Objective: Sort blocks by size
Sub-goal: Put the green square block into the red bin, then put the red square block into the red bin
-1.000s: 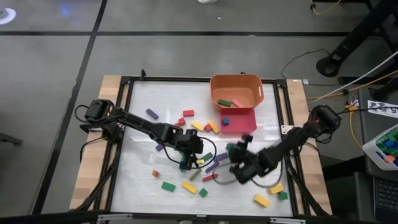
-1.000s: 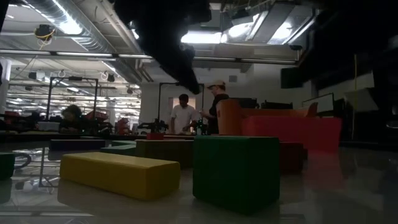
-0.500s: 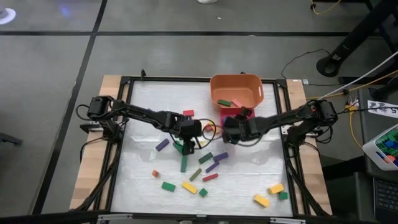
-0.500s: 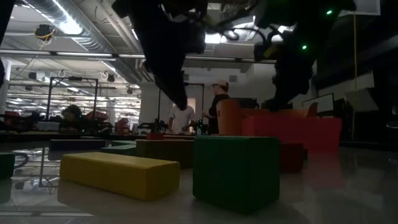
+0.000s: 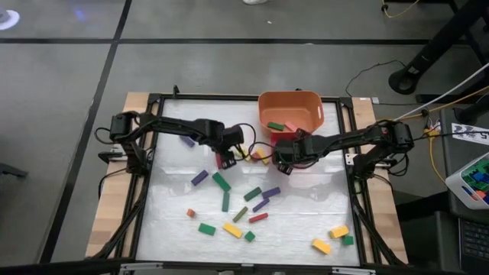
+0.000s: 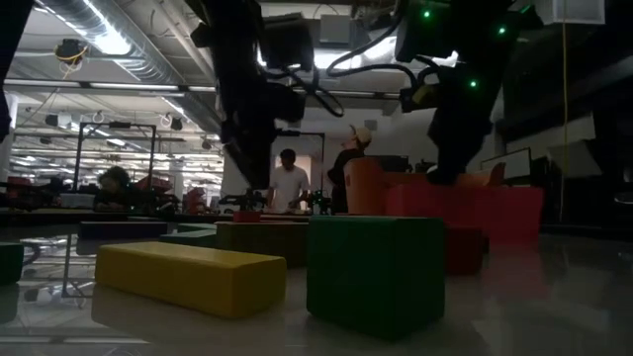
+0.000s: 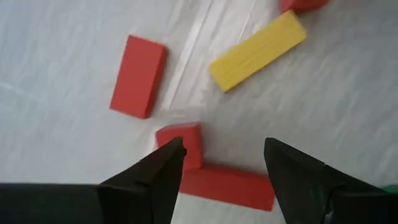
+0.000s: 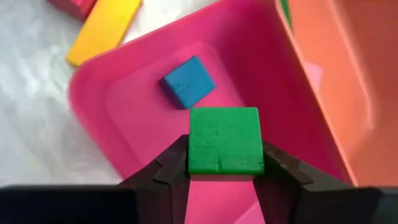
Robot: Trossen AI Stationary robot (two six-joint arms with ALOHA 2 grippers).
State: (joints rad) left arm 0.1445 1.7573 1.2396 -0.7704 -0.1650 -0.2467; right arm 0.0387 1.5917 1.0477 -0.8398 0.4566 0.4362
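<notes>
Over the pink tray (image 8: 112,124) my right gripper (image 5: 281,159) is shut on a green cube (image 8: 224,140). A blue cube (image 8: 188,81) lies flat on the tray's floor beyond it. My left gripper (image 5: 224,159) stands open, pointing down over the white mat. Below it a small red cube (image 7: 181,140) touches a red bar (image 7: 227,186), with its fingers (image 7: 161,171) on either side above them, touching nothing. Another red bar (image 7: 138,76) and a yellow bar (image 7: 258,50) lie flat beyond them. My right gripper pinches the green cube by two opposite side faces (image 8: 194,163), one finger on each. The fingers come steeply from above, slanting toward the table's far edge. The cube is lifted clear above the tray's floor, one flat face toward the wrist camera.
The orange bin (image 5: 290,113) stands behind the tray at the far edge, with a green and a red block inside. Several blocks lie scattered over the mat's middle (image 5: 244,202), and yellow and green ones at the near right (image 5: 330,238). In the low view people stand far behind.
My right gripper has swung from the mat's near middle toward the far edge, and has come over the pink tray with the green cube lifted clear. My left gripper has moved from the middle cluster toward the far edge, over the red blocks, turning as it went.
</notes>
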